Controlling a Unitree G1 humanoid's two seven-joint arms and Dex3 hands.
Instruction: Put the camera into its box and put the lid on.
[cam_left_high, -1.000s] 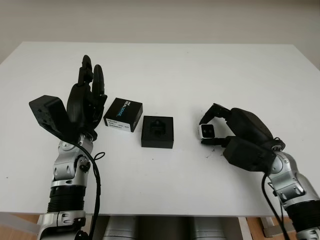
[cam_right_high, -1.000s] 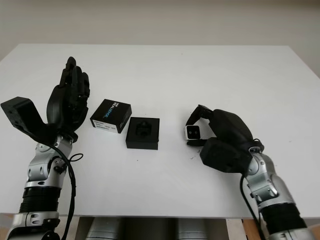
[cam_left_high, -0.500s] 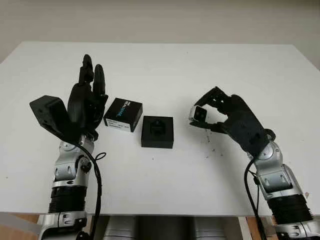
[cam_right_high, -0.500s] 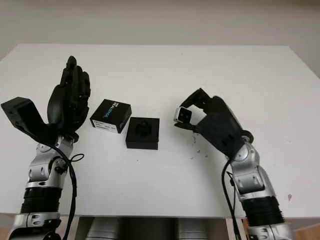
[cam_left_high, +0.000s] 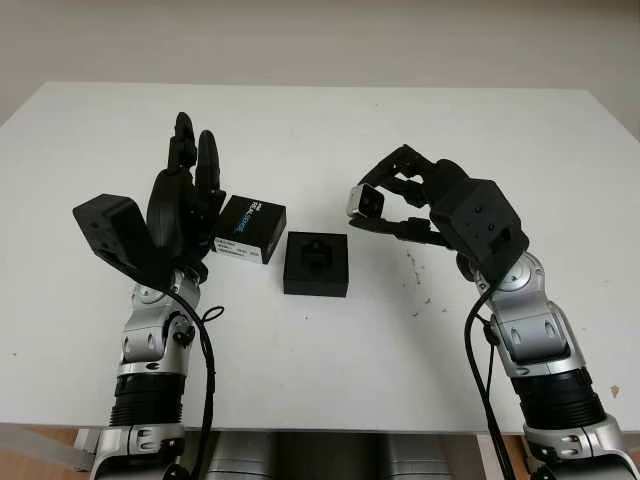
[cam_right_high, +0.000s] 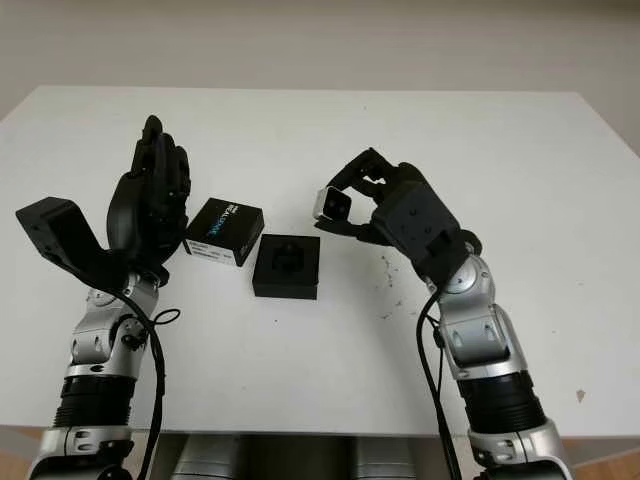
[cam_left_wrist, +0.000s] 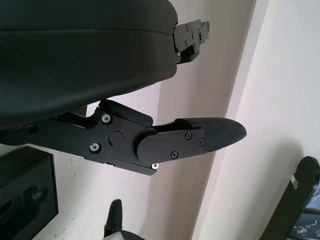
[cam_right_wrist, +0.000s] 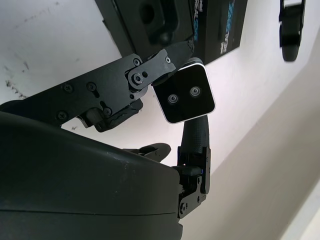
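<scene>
My right hand (cam_left_high: 385, 205) is raised above the table, right of centre, shut on the small silver-and-black camera (cam_left_high: 367, 200) (cam_right_wrist: 186, 95). The camera hangs a little up and to the right of the open black box (cam_left_high: 316, 263), whose foam insert shows in the middle. The black lid (cam_left_high: 247, 229) with printed lettering lies flat just left of the box, touching its corner. My left hand (cam_left_high: 185, 195) is open and upright beside the lid's left edge.
The white table (cam_left_high: 320, 130) stretches wide behind and in front of the objects. Small dark specks (cam_left_high: 420, 285) mark the surface right of the box.
My right hand has lifted the camera off the table and carried it up and left toward the box. My left hand has shifted slightly right, nearer the lid.
</scene>
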